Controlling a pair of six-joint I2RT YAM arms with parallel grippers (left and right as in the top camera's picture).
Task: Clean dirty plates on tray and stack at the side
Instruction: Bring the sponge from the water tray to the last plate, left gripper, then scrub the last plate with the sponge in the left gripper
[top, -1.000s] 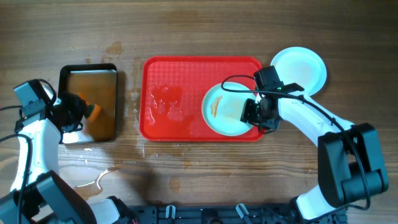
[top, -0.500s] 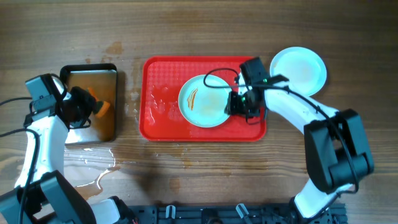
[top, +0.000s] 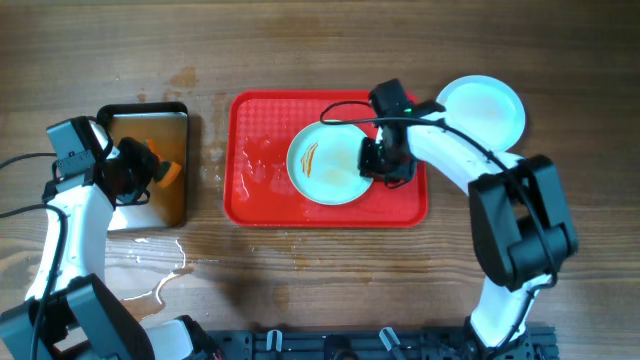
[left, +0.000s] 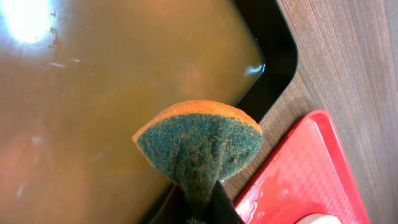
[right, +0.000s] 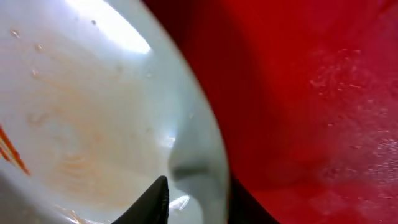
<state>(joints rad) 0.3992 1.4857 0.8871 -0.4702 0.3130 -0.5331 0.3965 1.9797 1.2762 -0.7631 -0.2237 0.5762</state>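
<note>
Plate (top: 330, 187), sauce-smeared, on red tray (top: 260, 195); pan (top: 143, 108) holds brown liquid

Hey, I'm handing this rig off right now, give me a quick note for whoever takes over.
Left gripper: shut on the sponge, over the pan of brown water.
Right gripper: part open at the rim of the smeared plate, which lies on the red tray.
Done: a white plate sits on the table right of the tray; one or a stack, cannot tell.
Left: scrub the orange streaks off the smeared plate, then stack it on the white plate.
</note>
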